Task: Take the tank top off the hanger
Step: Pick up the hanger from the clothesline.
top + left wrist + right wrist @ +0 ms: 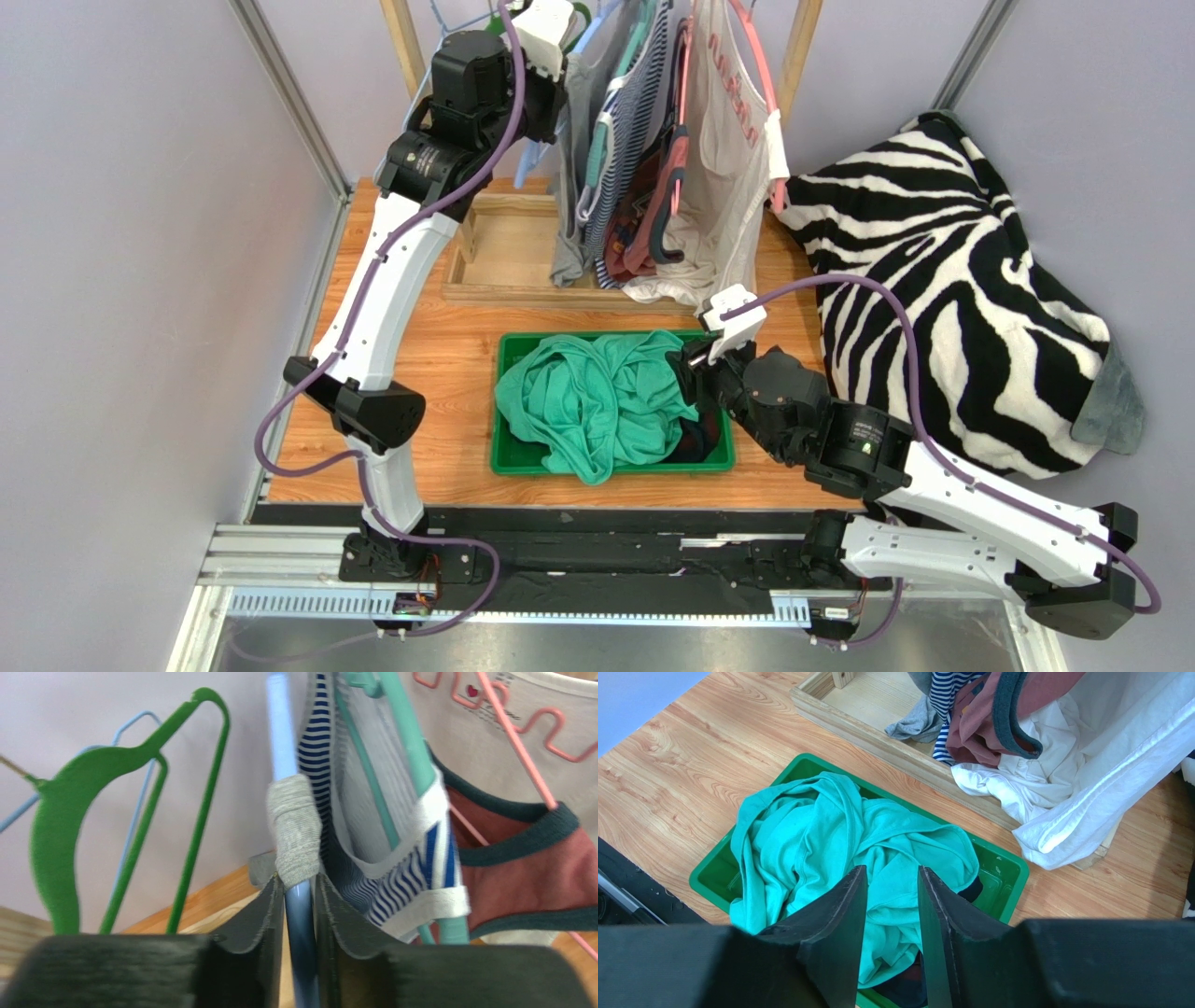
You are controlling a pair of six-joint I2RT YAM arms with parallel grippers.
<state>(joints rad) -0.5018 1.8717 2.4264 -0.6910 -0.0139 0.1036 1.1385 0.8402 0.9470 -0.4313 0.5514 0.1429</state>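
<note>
Left jaws clamped on blue hanger [300,945] | right jaws ajar, empty | grey strap [295,833], 12 o'clock, is best eased off

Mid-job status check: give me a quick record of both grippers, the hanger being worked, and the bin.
left gripper: up at the rack, jaws closed on the blue hanger
garment: grey strap wrapped over that hanger just above the fingers, not yet off
right gripper: open, empty, over the green bin
bin contents: crumpled teal garment
neighbours: bare green hanger one side, striped top the other
</note>
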